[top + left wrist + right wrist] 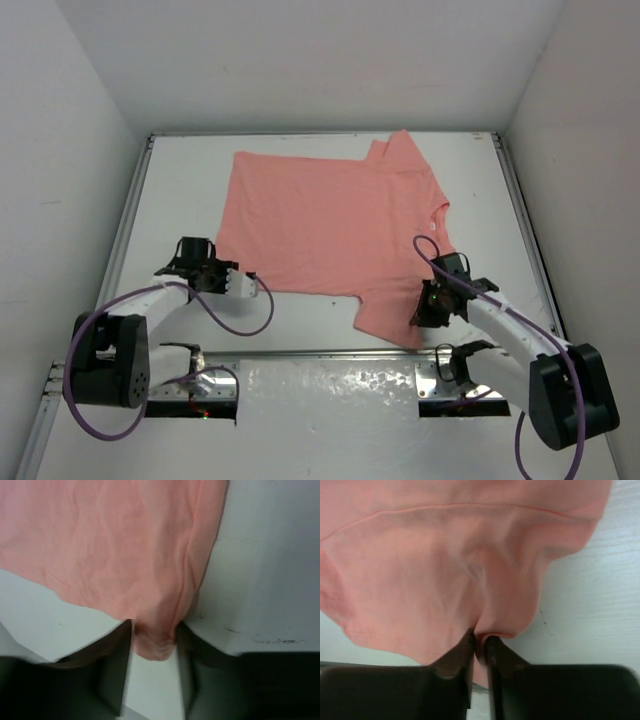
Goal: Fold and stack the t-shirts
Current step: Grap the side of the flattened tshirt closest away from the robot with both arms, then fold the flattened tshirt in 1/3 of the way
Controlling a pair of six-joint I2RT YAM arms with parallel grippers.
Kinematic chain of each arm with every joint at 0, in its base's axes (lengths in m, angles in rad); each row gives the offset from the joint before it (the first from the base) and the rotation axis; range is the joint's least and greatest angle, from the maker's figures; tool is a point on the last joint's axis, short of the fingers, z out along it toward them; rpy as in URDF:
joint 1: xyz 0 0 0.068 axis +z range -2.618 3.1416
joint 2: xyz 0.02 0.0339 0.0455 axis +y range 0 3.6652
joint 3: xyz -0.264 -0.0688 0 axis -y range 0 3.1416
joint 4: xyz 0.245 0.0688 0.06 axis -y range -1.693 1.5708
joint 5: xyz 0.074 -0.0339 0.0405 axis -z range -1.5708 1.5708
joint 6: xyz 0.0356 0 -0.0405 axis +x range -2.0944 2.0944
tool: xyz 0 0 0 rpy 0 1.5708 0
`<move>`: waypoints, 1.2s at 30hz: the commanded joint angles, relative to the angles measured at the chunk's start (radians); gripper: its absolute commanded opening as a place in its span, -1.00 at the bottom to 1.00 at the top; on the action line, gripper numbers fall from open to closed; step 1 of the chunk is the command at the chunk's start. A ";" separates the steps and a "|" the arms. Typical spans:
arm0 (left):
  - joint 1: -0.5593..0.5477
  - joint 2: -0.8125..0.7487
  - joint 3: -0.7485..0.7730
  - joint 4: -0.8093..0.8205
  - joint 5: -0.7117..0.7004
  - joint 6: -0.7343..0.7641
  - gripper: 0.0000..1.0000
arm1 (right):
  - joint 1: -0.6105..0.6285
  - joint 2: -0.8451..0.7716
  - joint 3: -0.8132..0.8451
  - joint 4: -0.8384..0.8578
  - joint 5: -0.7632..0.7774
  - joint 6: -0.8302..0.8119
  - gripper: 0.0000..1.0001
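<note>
Between left gripper [152, 632] jaws: plain salmon-pink cloth t-shirt [330, 220] corner, clamped
right gripper [479, 641]: clamped on sleeve
progress: flat, no fold yet

The white surface [180, 190] carried one item: a salmon-pink t-shirt [320, 225]. It lay spread flat across the far and right portions, with the collar toward the right and the hem toward the left. One sleeve pointed to the far edge, the other to the near edge. Faint dark scuff marks [272, 641] were noted on the bare surface beside the hem corner.

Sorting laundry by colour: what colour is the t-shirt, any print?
The t-shirt is plain salmon pink, no print; clearest in top external view.
</note>
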 commanded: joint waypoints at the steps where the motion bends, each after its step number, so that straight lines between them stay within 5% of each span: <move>1: -0.007 0.013 0.000 -0.022 0.054 0.040 -0.41 | 0.005 0.019 -0.005 0.024 0.012 -0.006 -0.81; 2: -0.007 0.012 0.003 -0.036 0.056 0.037 -0.89 | 0.005 0.022 -0.001 0.019 0.010 -0.009 -0.94; 3: -0.007 0.004 0.016 -0.050 0.054 0.028 -1.00 | 0.004 0.019 0.013 0.016 0.016 -0.018 -1.00; 9: -0.007 -0.072 0.158 -0.299 0.062 -0.177 -1.00 | 0.004 -0.087 0.119 -0.102 0.086 -0.087 -1.00; 25: -0.007 -0.304 0.258 -0.792 0.050 -0.248 -1.00 | 0.004 -0.329 0.346 -0.479 0.044 -0.107 -1.00; 28: -0.004 -0.248 0.316 -0.760 0.048 -0.325 -1.00 | 0.005 -0.279 0.433 -0.441 0.064 -0.138 -1.00; 33: 0.041 0.025 0.529 -0.757 0.075 -0.455 -1.00 | -0.016 0.026 0.611 -0.243 0.142 -0.263 -1.00; 36: 0.083 0.116 0.651 -0.765 0.126 -0.484 -1.00 | -0.109 0.179 0.647 -0.079 0.040 -0.288 -1.00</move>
